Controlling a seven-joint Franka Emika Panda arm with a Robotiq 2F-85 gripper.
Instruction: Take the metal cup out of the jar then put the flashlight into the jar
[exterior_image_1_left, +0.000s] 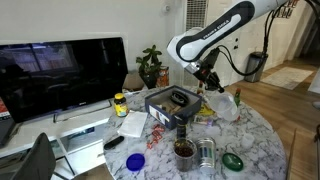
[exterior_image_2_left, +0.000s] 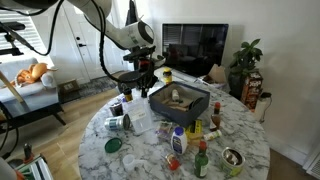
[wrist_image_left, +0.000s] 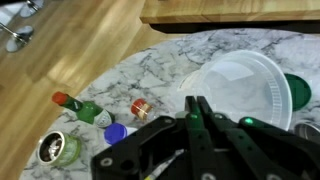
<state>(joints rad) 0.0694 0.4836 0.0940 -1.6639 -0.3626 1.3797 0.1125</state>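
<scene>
Far left in an exterior view, behind the round marble bench (exterior_image_1_left: 260, 140), a dark monitor (exterior_image_1_left: 60, 75). Right of that, on the bench: yellow-labelled bottle with yellow cap (exterior_image_1_left: 120, 103), then a blue lid (exterior_image_1_left: 135, 160) near the front edge, then a dark open box (exterior_image_1_left: 170, 100) at the middle. Further right, near the front edge, a brown cup (exterior_image_1_left: 185, 150) and, just beside it on its right, the metal cup (exterior_image_1_left: 207, 152), out of the jar and resting on the marble. Above and behind the cup, the hand (exterior_image_1_left: 207, 83), hanging from the white arm (exterior_image_1_left: 215, 35) over the far part of the bench.

Wrist view, again from the left: red-capped bottle (wrist_image_left: 68, 102), blue cap (wrist_image_left: 117, 130), small red-and-white item (wrist_image_left: 140, 105), all on the marble. At the middle, black fingertips (wrist_image_left: 192, 108) closed on the jar's rim. Just beyond and to the right, the jar (wrist_image_left: 250, 95), clear, wide mouth facing the camera. Close beside it on the right, a green lid (wrist_image_left: 298, 90). Flashlight not made out in any view.
</scene>
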